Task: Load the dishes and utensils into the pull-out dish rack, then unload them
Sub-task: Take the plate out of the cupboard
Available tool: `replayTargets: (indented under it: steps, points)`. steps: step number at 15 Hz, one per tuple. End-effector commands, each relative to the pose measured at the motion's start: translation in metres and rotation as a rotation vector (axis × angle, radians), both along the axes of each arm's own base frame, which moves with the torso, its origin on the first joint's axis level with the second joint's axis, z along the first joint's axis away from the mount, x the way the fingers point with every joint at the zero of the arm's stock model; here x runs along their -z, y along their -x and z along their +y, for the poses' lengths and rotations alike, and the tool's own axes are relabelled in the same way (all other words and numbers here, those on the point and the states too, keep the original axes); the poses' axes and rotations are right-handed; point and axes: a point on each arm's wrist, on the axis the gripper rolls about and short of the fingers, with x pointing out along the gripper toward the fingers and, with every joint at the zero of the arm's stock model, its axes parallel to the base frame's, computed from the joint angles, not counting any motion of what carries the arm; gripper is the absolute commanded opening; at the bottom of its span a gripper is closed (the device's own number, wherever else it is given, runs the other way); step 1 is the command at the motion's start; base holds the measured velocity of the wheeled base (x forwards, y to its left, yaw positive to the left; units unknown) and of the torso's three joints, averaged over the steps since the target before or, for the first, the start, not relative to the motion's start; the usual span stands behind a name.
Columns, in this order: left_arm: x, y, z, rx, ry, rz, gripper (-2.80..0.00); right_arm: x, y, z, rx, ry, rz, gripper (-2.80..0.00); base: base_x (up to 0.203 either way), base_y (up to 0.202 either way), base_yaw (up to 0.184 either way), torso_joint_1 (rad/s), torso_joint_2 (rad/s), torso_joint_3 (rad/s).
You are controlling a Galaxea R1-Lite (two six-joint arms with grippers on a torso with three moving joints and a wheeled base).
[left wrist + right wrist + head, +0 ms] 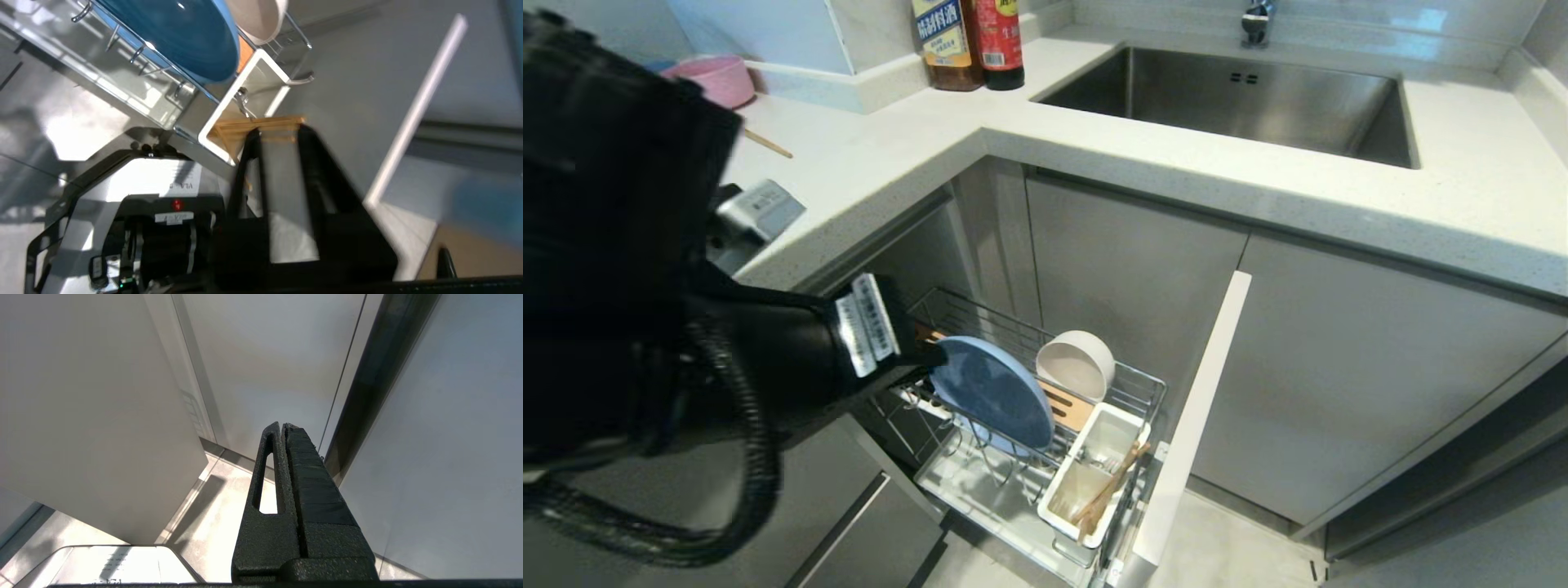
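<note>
Chopsticks (1104, 494) lean diagonally in the utensil cup (1063, 500).

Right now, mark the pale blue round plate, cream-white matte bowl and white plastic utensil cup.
pale blue round plate (992, 392), head view, centre of its face.
cream-white matte bowl (1072, 369), head view, inside of the bowl.
white plastic utensil cup (1068, 483), head view, left wall.

Right gripper (282, 425) fingers pressed together, holding nothing, pointing at pale cabinet panels (265, 367); glossy floor (212, 514) nearby.
</note>
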Motion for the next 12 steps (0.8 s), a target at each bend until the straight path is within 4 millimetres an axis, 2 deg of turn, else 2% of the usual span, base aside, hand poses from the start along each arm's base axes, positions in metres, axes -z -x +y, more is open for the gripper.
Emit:
replayTargets:
  steps: [1,5,12]
  points:
    - [0.022,-0.019,-0.026,-0.027,-0.065,0.051,0.00,0.000,0.000,0.000,0.000,0.000,0.002,-2.80,0.000,0.000,0.000,0.000,0.00,0.000]
    - [0.047,-0.056,-0.049,-0.134,-0.081,0.093,0.00,0.000,0.000,0.000,0.000,0.000,0.002,-2.80,0.000,0.000,0.000,0.000,0.00,0.000]
    - [0.096,-0.123,-0.063,-0.298,-0.111,0.173,0.00,0.000,0.000,0.000,0.000,0.000,0.002,-2.80,0.000,0.000,0.000,0.000,0.00,0.000]
